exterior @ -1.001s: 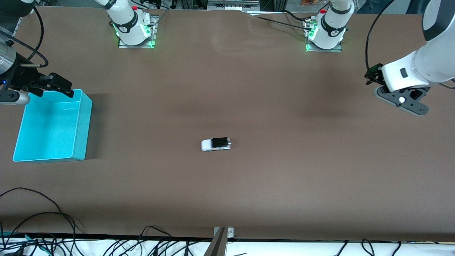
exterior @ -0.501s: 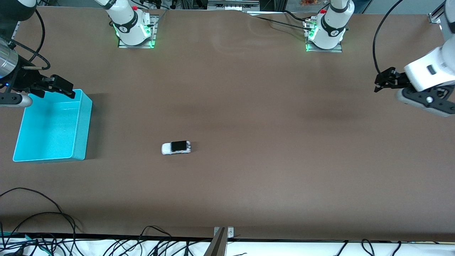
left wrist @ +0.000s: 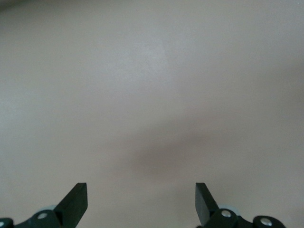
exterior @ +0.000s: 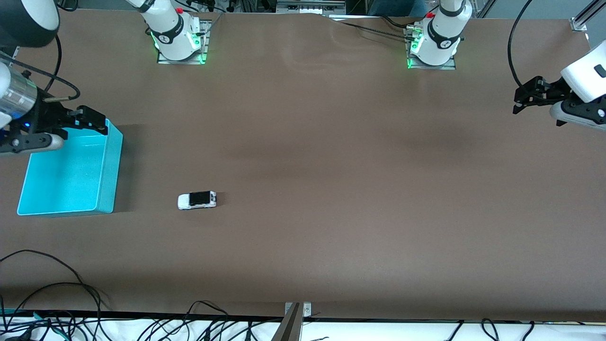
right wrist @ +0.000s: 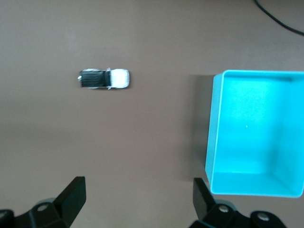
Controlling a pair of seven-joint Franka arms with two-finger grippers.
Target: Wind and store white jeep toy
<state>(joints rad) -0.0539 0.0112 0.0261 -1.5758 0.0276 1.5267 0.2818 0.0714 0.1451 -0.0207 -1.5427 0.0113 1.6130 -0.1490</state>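
The white jeep toy (exterior: 197,200), small with a black roof, stands on the brown table, beside the cyan bin (exterior: 109,170) toward the left arm's end of it. It also shows in the right wrist view (right wrist: 104,79), apart from the bin (right wrist: 213,128). My right gripper (exterior: 87,121) is open and empty over the bin's corner nearest the robots' bases; its fingertips (right wrist: 76,192) frame bare table. My left gripper (exterior: 532,97) is open and empty, up over the table's left-arm end. Its fingertips (left wrist: 78,197) show only bare table.
The cyan bin is empty. Loose black cables (exterior: 57,284) lie along the table edge nearest the front camera. The two arm bases (exterior: 177,40) stand at the table's edge farthest from the front camera.
The jeep has rolled across the table toward the cyan bin. My left gripper has risen and drawn back toward the table's end. My right gripper has shifted slightly over the bin's corner.
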